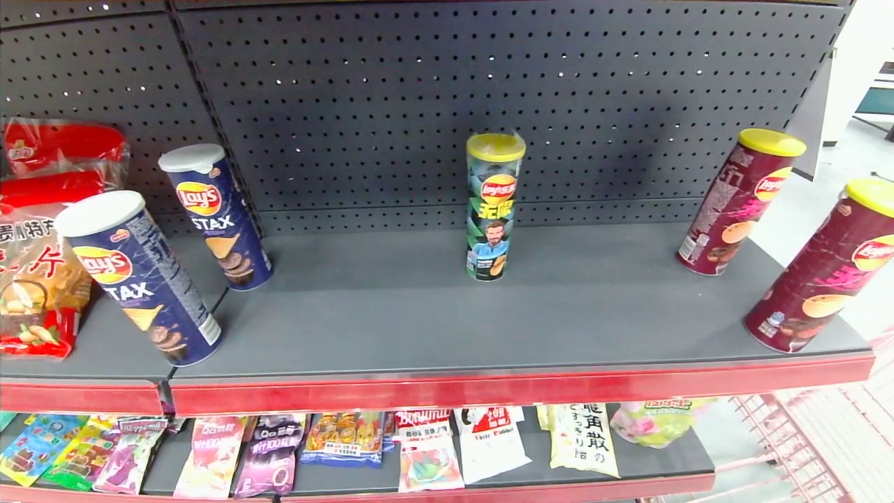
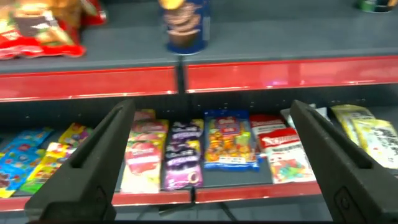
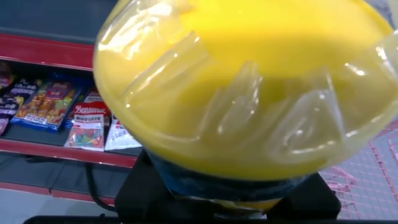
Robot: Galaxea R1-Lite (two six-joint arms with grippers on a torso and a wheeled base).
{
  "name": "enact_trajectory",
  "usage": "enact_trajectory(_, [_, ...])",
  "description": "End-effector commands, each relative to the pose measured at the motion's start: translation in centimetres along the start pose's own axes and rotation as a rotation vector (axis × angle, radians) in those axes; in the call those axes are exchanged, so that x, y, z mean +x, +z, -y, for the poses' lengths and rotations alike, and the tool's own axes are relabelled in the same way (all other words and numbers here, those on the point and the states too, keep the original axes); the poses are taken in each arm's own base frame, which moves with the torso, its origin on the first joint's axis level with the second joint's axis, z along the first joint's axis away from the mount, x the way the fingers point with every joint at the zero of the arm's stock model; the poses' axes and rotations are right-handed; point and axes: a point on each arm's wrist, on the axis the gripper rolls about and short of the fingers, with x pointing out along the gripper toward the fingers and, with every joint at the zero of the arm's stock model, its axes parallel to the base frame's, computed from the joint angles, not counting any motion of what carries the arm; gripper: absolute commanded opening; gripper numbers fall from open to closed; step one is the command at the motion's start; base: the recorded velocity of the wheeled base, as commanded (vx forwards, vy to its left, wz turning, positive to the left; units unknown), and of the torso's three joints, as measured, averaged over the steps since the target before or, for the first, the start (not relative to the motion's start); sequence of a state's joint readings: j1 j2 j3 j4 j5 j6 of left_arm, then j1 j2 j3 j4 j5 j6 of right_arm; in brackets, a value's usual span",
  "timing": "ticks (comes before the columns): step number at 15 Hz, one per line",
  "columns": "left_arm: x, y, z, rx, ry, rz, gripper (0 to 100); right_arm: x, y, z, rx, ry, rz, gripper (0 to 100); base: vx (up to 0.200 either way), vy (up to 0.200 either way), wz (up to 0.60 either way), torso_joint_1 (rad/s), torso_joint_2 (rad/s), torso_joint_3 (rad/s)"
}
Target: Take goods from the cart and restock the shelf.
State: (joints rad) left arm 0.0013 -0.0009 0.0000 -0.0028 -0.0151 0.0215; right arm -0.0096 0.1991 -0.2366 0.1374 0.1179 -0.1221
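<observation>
From the head view, the shelf point(image 1: 391, 328) is seen with five cans upright on it: two blue cans point(image 1: 140, 276) at the left, one nearer the front edge than the other. A green can point(image 1: 494, 209) is set alone in the middle, and two maroon cans point(image 1: 740, 202) are placed at the right end. Snack bags point(image 1: 35, 279) are stacked at the far left. Packets point(image 1: 349, 436) are laid out in a row on the tier below, and a corner of the cart point(image 1: 803, 447) is glimpsed at the lower right.

Over to the left wrist: the left gripper point(image 2: 211, 109) is spread wide, with nothing caught between its fingers point(image 2: 93, 162). It is pointed at the lower tier's packets, just under the red shelf lip point(image 2: 280, 74).

Now the right wrist: a yellow-lidded can point(image 3: 261, 81) is held right up against the lens. It is clamped by its body in the right gripper point(image 3: 227, 202), with dark jaw parts seen on both sides. Pink cart wire is made out behind it.
</observation>
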Motion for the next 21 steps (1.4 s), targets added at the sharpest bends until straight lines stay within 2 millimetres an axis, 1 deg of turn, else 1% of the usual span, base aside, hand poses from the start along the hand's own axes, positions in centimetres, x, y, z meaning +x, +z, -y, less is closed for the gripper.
enact_trajectory(1, [0.0,0.0,0.0,0.000,0.000,0.001,100,0.0,-0.3,0.0,-0.001,0.000,0.002,0,0.000,0.000,0.00,0.000,0.00,0.000])
enact_trajectory(4, [0.0,0.0,0.0,0.000,0.000,-0.001,100,-0.1,-0.7,-0.1,-0.001,0.017,0.002,0,0.000,0.000,0.00,0.000,0.00,0.000])
enact_trajectory(7, [0.0,0.0,0.0,-0.002,0.000,-0.001,100,-0.1,-0.9,-0.2,0.000,0.021,0.001,0,0.200,0.000,0.00,-0.006,0.00,0.002])
enact_trajectory(15, [0.0,0.0,0.0,-0.003,-0.002,-0.002,100,0.0,-1.5,-0.3,0.000,0.049,-0.004,0,0.000,0.000,0.00,0.000,0.00,0.000])
enact_trajectory(16, [0.2,0.1,0.0,-0.003,-0.007,-0.023,100,-0.1,-1.5,-0.3,0.000,0.050,0.002,0,0.000,0.000,0.00,0.000,0.00,0.000])
enact_trajectory(17, [0.2,0.1,0.0,-0.004,-0.024,-0.031,100,-0.1,-1.5,-0.3,-0.001,0.048,0.003,0,0.000,0.000,0.00,0.000,0.00,0.000])
enact_trajectory(18, [0.2,0.1,0.1,-0.007,-0.079,-0.022,100,-0.2,-1.3,-0.3,-0.002,0.050,0.011,0,0.000,0.000,0.00,0.000,0.00,0.000])
enact_trajectory(20, [0.2,0.1,0.2,0.016,-0.099,-0.014,100,-0.1,-1.0,-0.2,-0.001,0.051,0.005,0,0.000,0.000,0.00,0.000,0.00,0.000])
enact_trajectory(21, [-0.2,3.6,0.2,-0.012,-0.157,0.067,100,-0.1,-1.0,-0.2,-0.001,0.042,0.004,0,0.000,0.000,0.00,0.000,0.00,0.000])
